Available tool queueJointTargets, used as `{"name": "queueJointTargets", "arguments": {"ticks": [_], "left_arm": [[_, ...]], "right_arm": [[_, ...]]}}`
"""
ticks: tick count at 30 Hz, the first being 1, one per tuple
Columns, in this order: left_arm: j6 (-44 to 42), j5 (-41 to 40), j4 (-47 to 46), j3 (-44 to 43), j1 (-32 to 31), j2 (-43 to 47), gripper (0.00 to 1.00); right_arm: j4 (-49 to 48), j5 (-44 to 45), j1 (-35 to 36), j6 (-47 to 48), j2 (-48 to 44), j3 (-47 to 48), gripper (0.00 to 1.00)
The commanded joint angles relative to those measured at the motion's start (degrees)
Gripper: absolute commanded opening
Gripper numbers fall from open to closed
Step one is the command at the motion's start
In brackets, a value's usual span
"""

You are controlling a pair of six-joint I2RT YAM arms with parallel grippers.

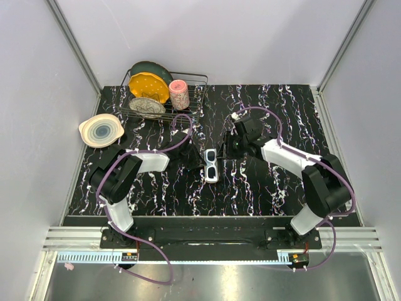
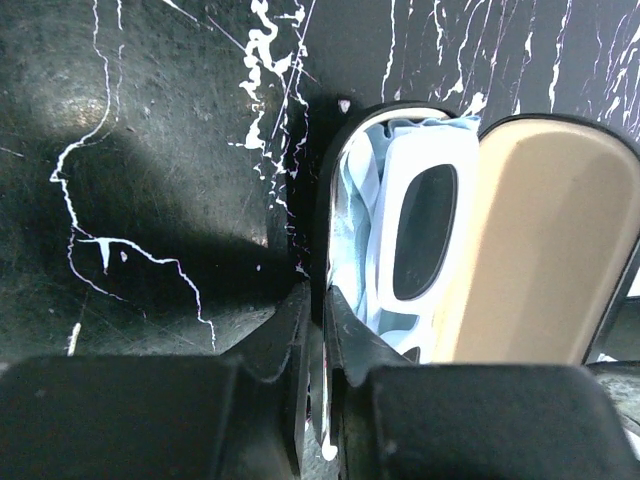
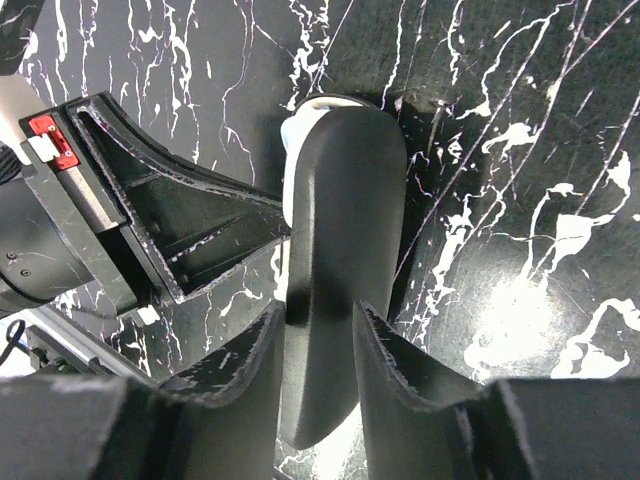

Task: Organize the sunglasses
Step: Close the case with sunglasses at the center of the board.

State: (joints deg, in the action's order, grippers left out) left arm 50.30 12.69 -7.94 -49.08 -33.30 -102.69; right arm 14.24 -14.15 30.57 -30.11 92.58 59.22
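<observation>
The black glasses case [image 1: 212, 168] lies open at the table's middle. In the left wrist view the whitish sunglasses [image 2: 425, 235] lie in it on the light-blue cloth [image 2: 352, 190], beside the raised lid with its beige inside [image 2: 550, 250]. My left gripper [image 2: 318, 300] is shut on the case's thin near rim; it shows in the top view [image 1: 195, 162]. My right gripper [image 3: 320, 310] stands on the case's right [image 1: 227, 150], fingers apart over the lid's black outer side [image 3: 345, 200], not clamping it.
A wire dish rack [image 1: 200, 78] at the back left holds a yellow plate [image 1: 149, 86], other dishes and a pink cup [image 1: 179, 94]. A cream plate [image 1: 100, 130] lies at the left edge. Walls close in the table on three sides.
</observation>
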Motion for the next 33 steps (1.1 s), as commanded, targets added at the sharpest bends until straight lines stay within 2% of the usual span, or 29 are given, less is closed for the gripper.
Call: {"name": "queueJointTargets", "arguments": {"ticks": [1,17,33], "left_arm": [[-1.0,0.0,-1.3,0.5,0.1,1.9,0.09],[-1.1,2.6,-4.6,1.1,0.1,1.3,0.01],[-1.2,3.6,-5.2,0.8,0.0,0.6,0.00]], "right_arm": [[-3.0,-3.2,-0.2,-0.2,1.2,-0.2,0.37],[-5.1,-7.5,0.0,-0.8,6.7,2.3,0.35],[1.1,-2.3,4.9,-0.5,10.7,8.9,0.38]]}}
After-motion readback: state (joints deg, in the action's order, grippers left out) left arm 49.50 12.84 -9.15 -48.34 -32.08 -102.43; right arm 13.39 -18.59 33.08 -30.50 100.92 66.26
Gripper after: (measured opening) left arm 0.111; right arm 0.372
